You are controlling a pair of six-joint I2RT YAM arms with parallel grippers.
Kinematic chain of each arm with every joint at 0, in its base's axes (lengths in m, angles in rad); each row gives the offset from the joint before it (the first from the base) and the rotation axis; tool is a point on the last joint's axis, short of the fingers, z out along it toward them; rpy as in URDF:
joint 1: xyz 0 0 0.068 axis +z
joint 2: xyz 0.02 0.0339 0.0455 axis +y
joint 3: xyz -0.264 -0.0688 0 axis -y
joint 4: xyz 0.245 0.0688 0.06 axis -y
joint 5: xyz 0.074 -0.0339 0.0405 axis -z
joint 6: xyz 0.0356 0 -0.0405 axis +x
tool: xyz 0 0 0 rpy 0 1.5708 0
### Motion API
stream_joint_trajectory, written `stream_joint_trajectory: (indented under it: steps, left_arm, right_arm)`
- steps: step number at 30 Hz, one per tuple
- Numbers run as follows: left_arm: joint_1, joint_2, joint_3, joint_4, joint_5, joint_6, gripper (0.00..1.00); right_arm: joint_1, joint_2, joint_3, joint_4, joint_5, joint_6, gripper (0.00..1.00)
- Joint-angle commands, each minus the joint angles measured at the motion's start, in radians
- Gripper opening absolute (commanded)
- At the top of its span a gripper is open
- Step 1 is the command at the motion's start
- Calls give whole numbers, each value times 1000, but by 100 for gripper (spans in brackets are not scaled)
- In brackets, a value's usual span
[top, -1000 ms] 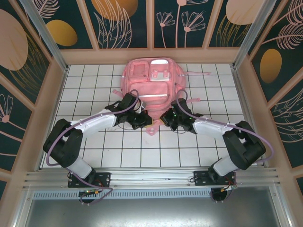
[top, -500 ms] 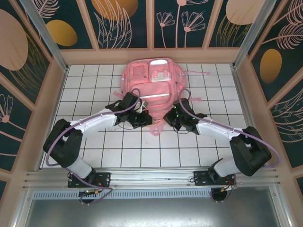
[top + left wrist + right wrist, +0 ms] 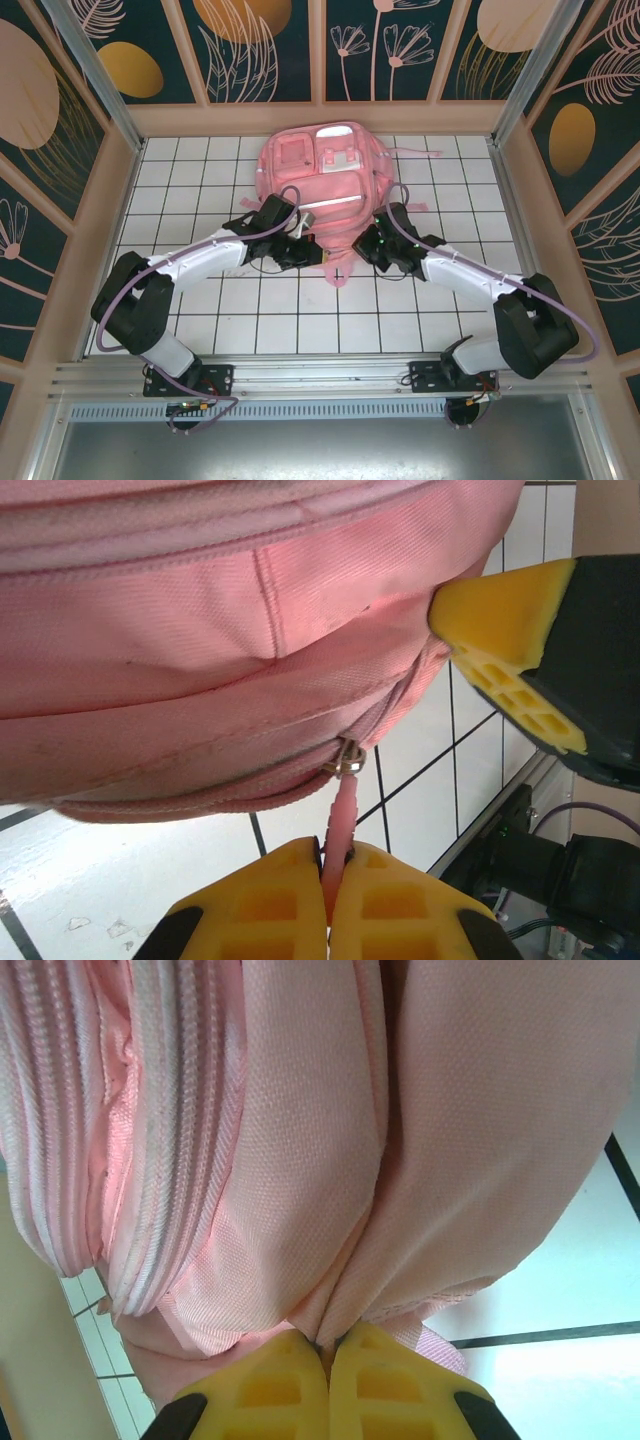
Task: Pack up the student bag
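Right arm's elbow has swung out to the right vs 1 s ago, and its wrist sits further right along the bag's near edge. The loose pink strap end (image 3: 340,271) below the bag has shifted right w/ it. Left arm looks unchanged.

White tiled table (image 3: 200,300) carries the student bag (image 3: 322,175), a big pink fabric backpack w/ paler strips and front pockets. It lies flat at far centre of the grid, pockets up. The 2 arms reach its near edge, 1 from each side.

Right gripper (image 3: 370,247) is pinched tight on a fold of the bag's pink cloth; in the wrist view its yellow pads (image 3: 265,1385) meet w/ fabric bunched between them. Left gripper (image 3: 308,252) is clamped on the thin pink zip pull (image 3: 342,815). The pull hangs from a small metal slider (image 3: 349,759) on the bag's lower seam and runs straight into the pads.
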Motion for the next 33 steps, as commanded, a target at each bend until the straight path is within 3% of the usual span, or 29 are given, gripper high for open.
stream_joint_trajectory:
  steps: [1,7,18,20,23,24,26,29,33]
  left_arm:
    - [26,-18,-48,-249,-77,34,0]
    - [36,9,-43,-308,-172,87,0]
    - [36,30,-80,-287,-321,101,0]
    - [37,36,-78,-255,-288,87,0]
    - [32,32,-86,-148,-152,36,0]
    - [28,31,-81,-127,-129,24,0]
    - [17,25,-56,-99,-97,18,0]
    - [2,-8,-33,-77,-92,21,13]
    - [-23,-49,17,-48,-92,55,30]
  right_arm:
    - [-90,-26,28,-119,280,-61,0]
    - [-113,-29,52,-164,329,-119,0]
    - [-262,-90,65,-195,320,-206,0]
    - [-292,-94,71,-181,277,-233,0]
    - [-285,-91,93,-168,209,-261,0]
    - [-277,-94,97,-161,189,-268,4]
    - [-259,-100,105,-166,170,-273,25]
    - [-240,-122,104,-167,170,-312,30]
    - [-235,-113,101,-178,55,-414,32]
